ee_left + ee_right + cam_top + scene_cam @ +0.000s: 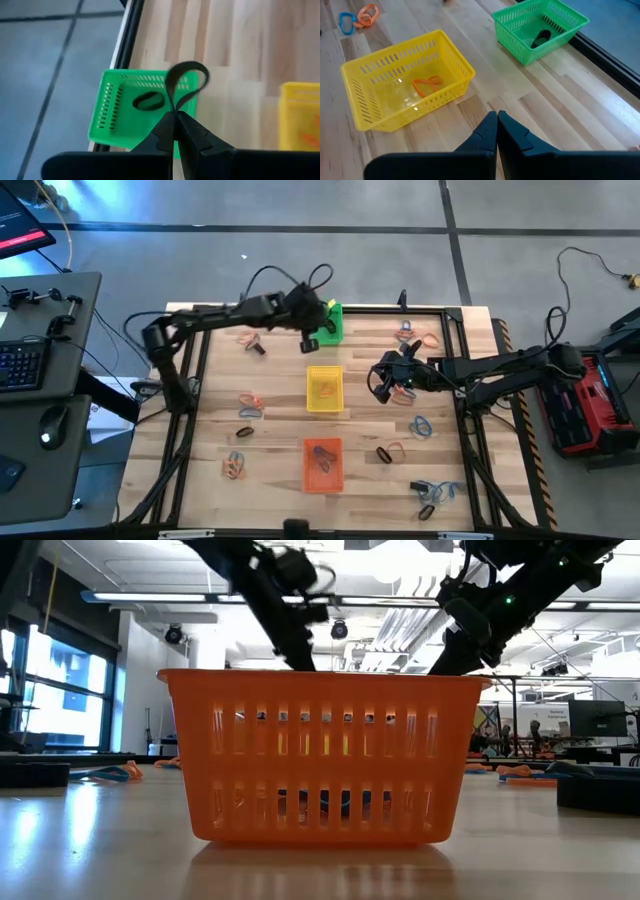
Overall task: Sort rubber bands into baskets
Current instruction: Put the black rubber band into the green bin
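Three baskets stand in a row down the table's middle: green [332,320] farthest, yellow [324,388], orange [322,463] nearest. My left gripper [312,338] hangs over the green basket [125,112], shut on a black rubber band [187,80]. Another black band [148,101] lies inside that basket. An orange band [426,85] lies in the yellow basket [405,80]. My right gripper [385,380] is shut on nothing, right of the yellow basket, above the wood. My left gripper pinches the black band at one end of its loop [174,107], right at the fingertips [167,125]. The fingers slant down toward the table's right side. The rest of the loop sticks out beyond them, open and lifted clear over the green basket's near rim.
Loose bands lie scattered on the wood: left of the baskets [250,405] [236,467], right of them [420,425] [390,452] [435,492], and at the far side [415,335] [248,340]. A black frame rail [465,440] borders the table.
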